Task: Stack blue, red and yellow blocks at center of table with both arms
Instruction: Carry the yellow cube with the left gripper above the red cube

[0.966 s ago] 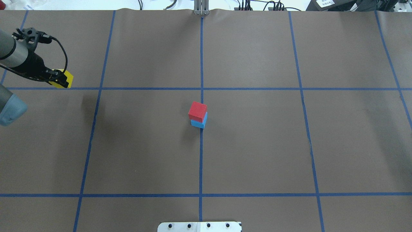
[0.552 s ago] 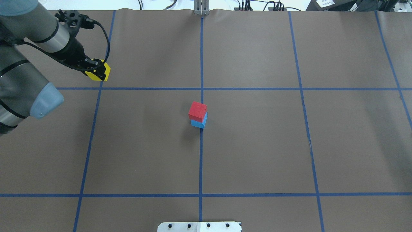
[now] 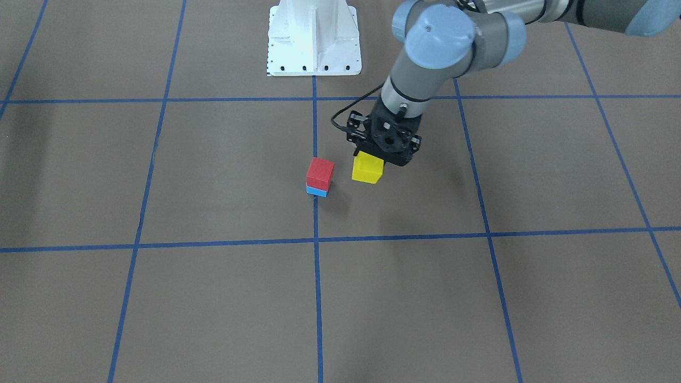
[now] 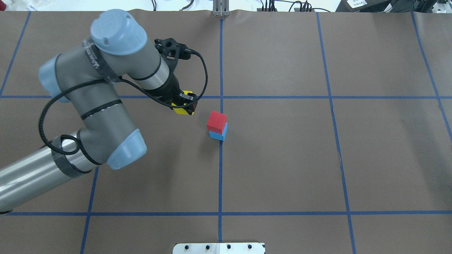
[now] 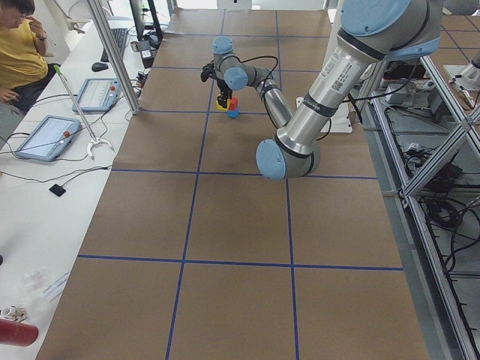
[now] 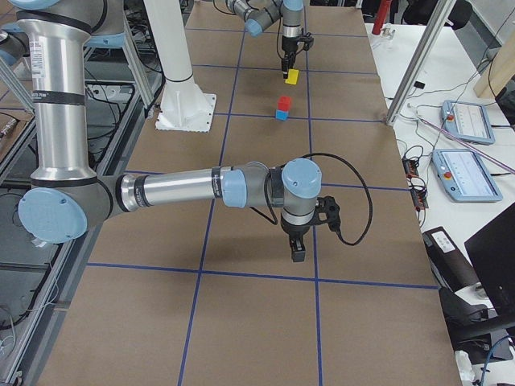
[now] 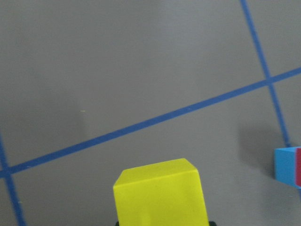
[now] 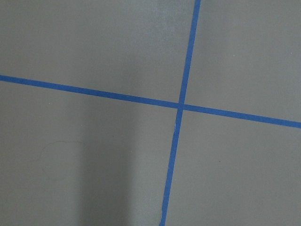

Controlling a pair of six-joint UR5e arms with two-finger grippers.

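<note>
A red block (image 4: pixel 216 121) sits on a blue block (image 4: pixel 219 135) at the table's centre, on a tape line. My left gripper (image 4: pixel 185 102) is shut on the yellow block (image 4: pixel 181 110) and holds it above the table, just left of the stack in the overhead view. The front-facing view shows the yellow block (image 3: pixel 367 169) under the left gripper (image 3: pixel 382 154), beside the red block (image 3: pixel 320 173). In the left wrist view the yellow block (image 7: pixel 162 193) fills the bottom, with the blue block (image 7: pixel 286 172) at the right edge. My right gripper (image 6: pixel 298 251) hangs low over the table far from the stack; whether it is open I cannot tell.
The white base plate (image 3: pixel 313 37) stands at the robot's edge of the table. A person in a yellow shirt (image 5: pixel 19 52) sits at a side bench with tablets (image 5: pixel 49 135). The right wrist view shows only brown table (image 8: pixel 94 47) and tape lines.
My left arm has carried the yellow block from the table's far left rightward to just beside the red-on-blue stack. The stack has not moved.
</note>
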